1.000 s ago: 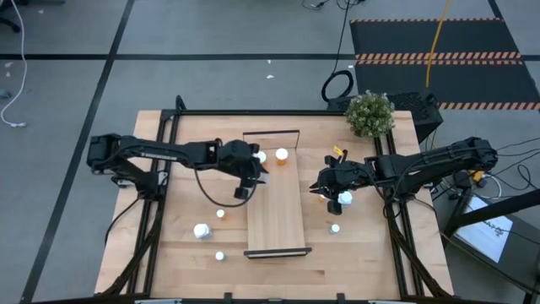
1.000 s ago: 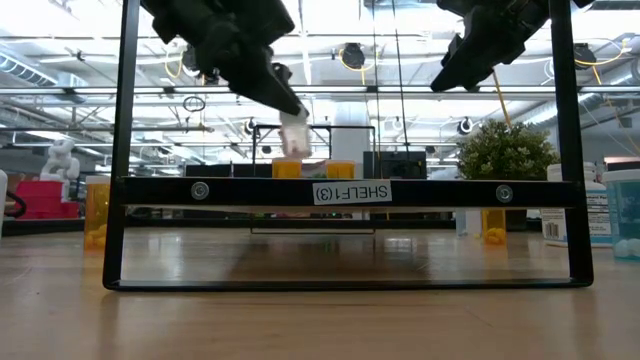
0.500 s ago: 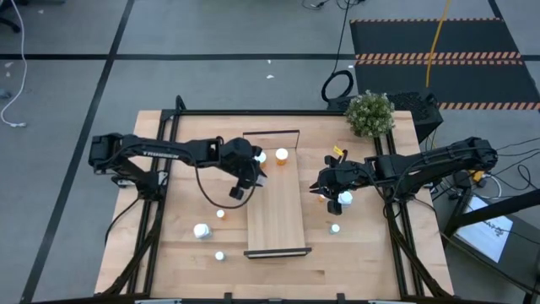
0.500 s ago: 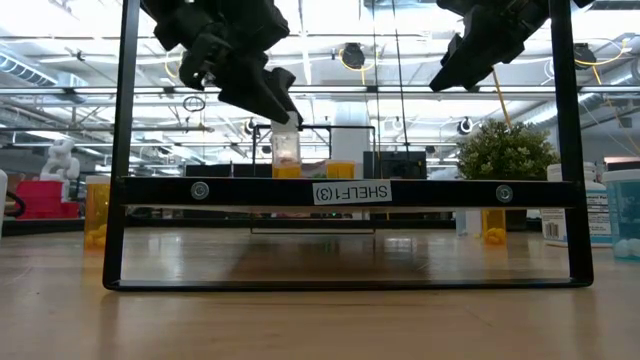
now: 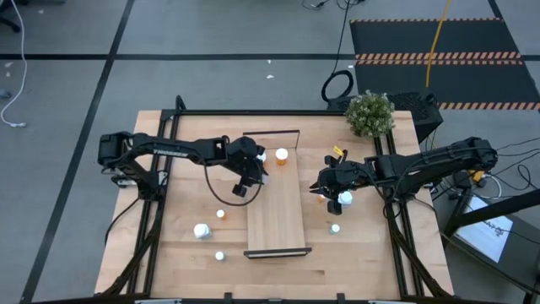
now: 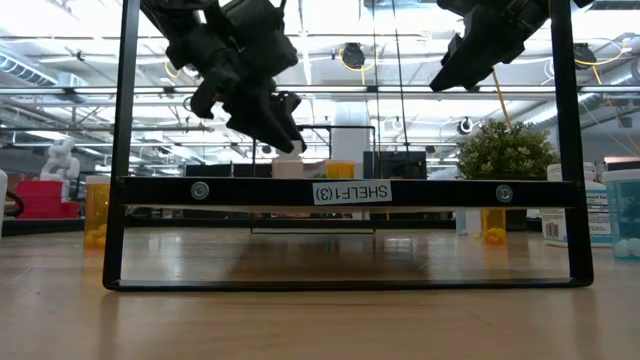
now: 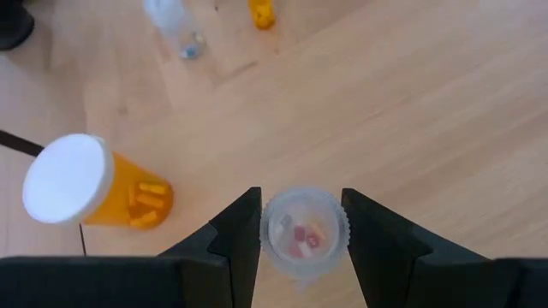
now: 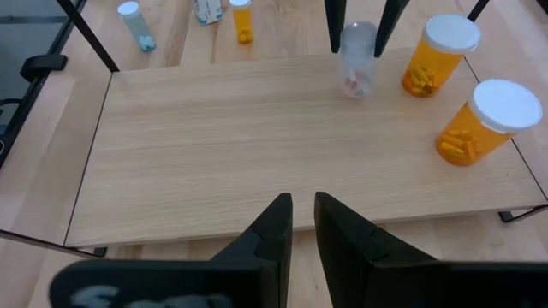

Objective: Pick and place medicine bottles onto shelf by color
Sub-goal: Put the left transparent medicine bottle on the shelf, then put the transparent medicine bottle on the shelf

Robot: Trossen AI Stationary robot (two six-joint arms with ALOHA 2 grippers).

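Clear bottle (image 6: 288, 165) half behind shelf rail (image 6: 345, 191)

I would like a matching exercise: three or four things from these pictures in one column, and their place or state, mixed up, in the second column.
Things:
1. clear bottle
2. left gripper
3. right gripper
4. potted plant

Places or states:
A. at the table's far right corner
B. empty, jaws nearly together
C. held upright over the shelf
D. closed on a bottle

Pairs: 1-C, 2-D, 3-B, 4-A
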